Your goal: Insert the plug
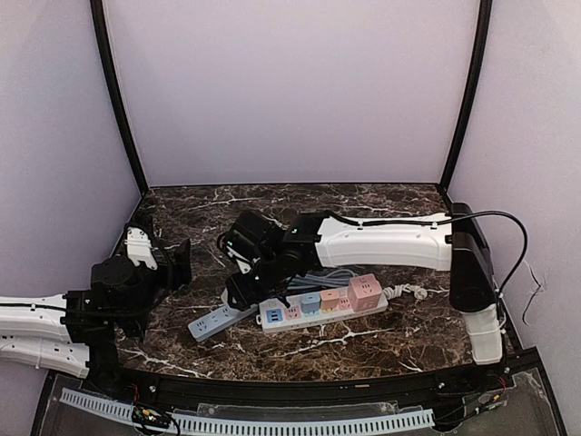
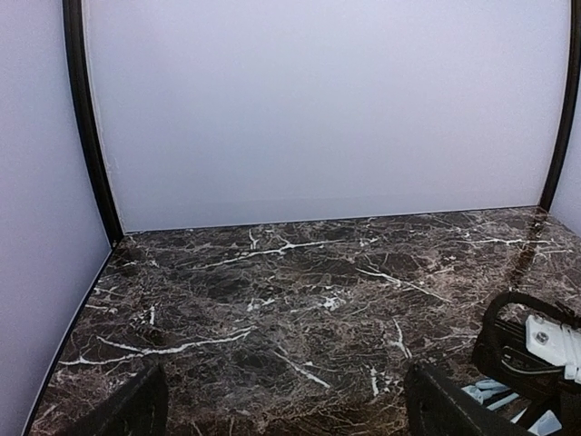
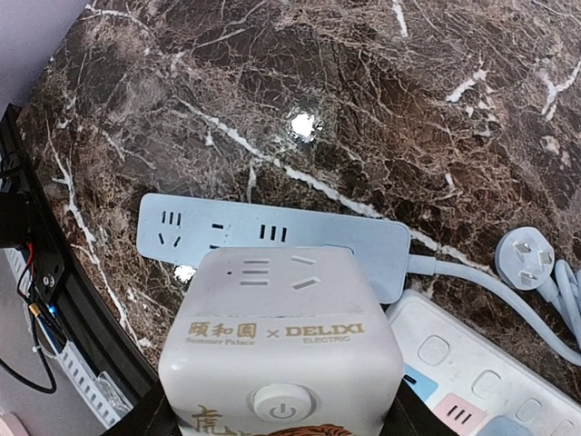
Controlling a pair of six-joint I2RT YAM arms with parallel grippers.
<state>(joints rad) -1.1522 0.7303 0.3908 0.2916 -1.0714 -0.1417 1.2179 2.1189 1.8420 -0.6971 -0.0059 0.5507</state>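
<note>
My right gripper (image 3: 281,425) is shut on a white cube socket adaptor (image 3: 281,336) with gold "DELIXI" lettering and a round power button. It holds the cube just above a light blue power strip (image 3: 236,232) that lies flat on the marble; the cube covers the strip's middle sockets. Whether they touch is hidden. In the top view the right gripper (image 1: 245,272) reaches over the blue strip (image 1: 216,321). My left gripper (image 1: 177,259) is open and empty at the left, well clear; its dark fingers (image 2: 136,411) frame bare marble.
A white power strip (image 1: 322,307) with coloured cube blocks lies right of the blue one, and shows in the right wrist view (image 3: 472,372). The blue strip's cable and three-pin plug (image 3: 528,256) lie loose beside it. Walls enclose the dark marble table (image 1: 363,204). A cable rail (image 1: 272,422) lines the near edge.
</note>
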